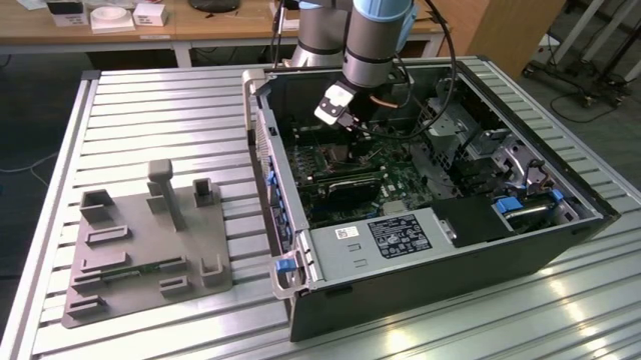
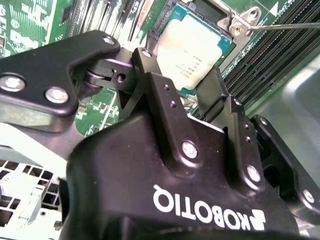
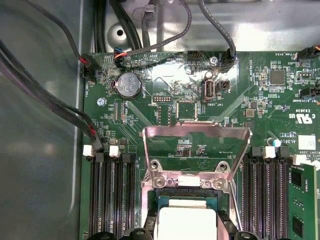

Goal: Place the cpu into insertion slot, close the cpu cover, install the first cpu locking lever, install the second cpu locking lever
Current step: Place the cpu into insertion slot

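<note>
On the slatted desk (image 1: pixel 150 97), at the exterior view's left: a grey fixture plate (image 1: pixel 140 247), well apart from the work. To its right, an open computer case (image 1: pixel 451 262), laid on its side, presumably to turn the board upward for reach from above.

Reaches down into that case from the far side, with the claw (image 2: pixel 182 72) over the middle of the board. Grips the cpu (image 2: pixel 192 47) by two opposite edges, closed only to the chip's width. Looks like an edge hold chosen to spare the flat metal top and the underside.

Keeps the chip level and square to the insertion slot (image 3: pixel 165 192), directly over it. Cannot tell whether seated or just above.

Just beyond the slot, in the first wrist view: the cpu cover (image 3: pixel 195 131), tipped up on its hinge, evidently to leave the slot clear for the chip. Long black memory slots (image 3: pixel 110 200) on either side.

Near the slot's corner, in the second wrist view: a thin metal rod (image 2: pixel 285 25), seemingly a locking lever, not yet holding anything down.
</note>
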Controlling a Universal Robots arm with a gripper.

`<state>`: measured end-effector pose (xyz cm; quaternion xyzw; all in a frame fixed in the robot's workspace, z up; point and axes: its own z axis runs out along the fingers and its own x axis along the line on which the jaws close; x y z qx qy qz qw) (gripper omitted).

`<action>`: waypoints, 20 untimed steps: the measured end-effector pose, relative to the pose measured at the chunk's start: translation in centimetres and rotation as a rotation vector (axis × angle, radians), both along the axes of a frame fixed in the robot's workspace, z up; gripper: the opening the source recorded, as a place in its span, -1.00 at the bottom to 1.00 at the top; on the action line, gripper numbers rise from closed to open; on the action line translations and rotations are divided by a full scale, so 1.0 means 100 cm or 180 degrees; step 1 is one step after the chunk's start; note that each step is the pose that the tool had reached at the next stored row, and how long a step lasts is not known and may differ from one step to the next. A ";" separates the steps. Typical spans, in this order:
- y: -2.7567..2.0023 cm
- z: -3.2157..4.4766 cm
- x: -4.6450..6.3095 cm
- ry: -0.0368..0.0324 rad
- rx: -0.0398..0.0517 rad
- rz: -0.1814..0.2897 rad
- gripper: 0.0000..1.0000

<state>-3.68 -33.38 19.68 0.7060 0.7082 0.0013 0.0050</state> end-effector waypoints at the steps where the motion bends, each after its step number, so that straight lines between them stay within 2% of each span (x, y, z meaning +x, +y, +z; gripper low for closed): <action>1: 0.0000 0.0001 0.000 -0.0007 0.0000 0.0000 0.08; 9: -0.0001 -0.0006 0.000 -0.0030 -0.0002 0.0000 0.08; 20: -0.0001 -0.0033 0.000 -0.0031 -0.0002 0.0000 0.08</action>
